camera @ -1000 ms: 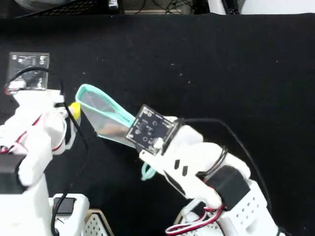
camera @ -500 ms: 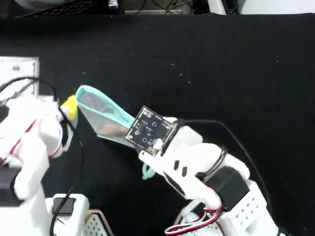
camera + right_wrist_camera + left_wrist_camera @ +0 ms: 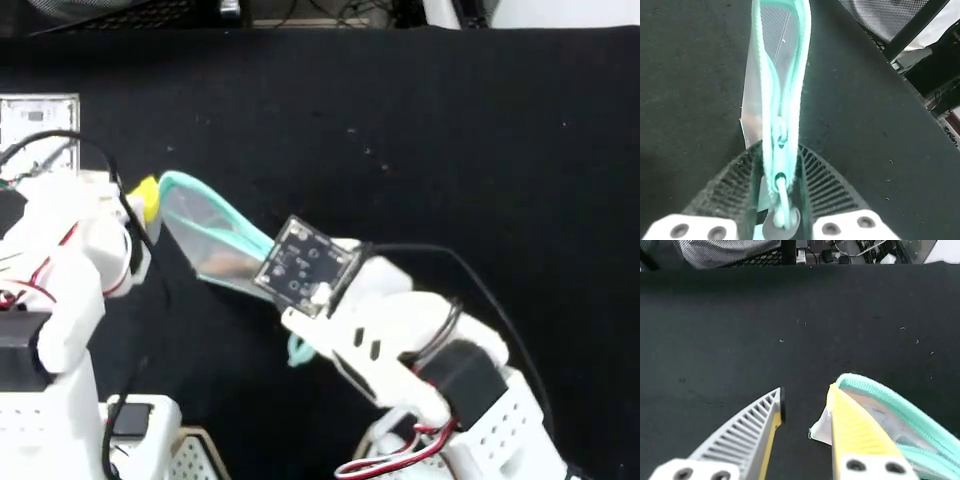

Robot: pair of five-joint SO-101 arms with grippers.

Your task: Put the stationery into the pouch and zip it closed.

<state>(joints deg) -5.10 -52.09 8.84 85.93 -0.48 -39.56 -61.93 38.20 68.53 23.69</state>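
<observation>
Right wrist view: my right fingers (image 3: 826,182) clamp one end of the clear, teal-zippered pouch (image 3: 777,85); left wrist view: my left fingers (image 3: 855,435) gape at its other end

There was one pouch (image 3: 210,240), clear with a mint-green zip, left of centre in the high view. Two white arms were counted: the left arm (image 3: 70,290) at lower left and the right arm (image 3: 400,335) at lower right. There were two grippers, the left gripper (image 3: 806,390) and the right gripper (image 3: 777,150). One black table (image 3: 450,130) lay beneath.
</observation>
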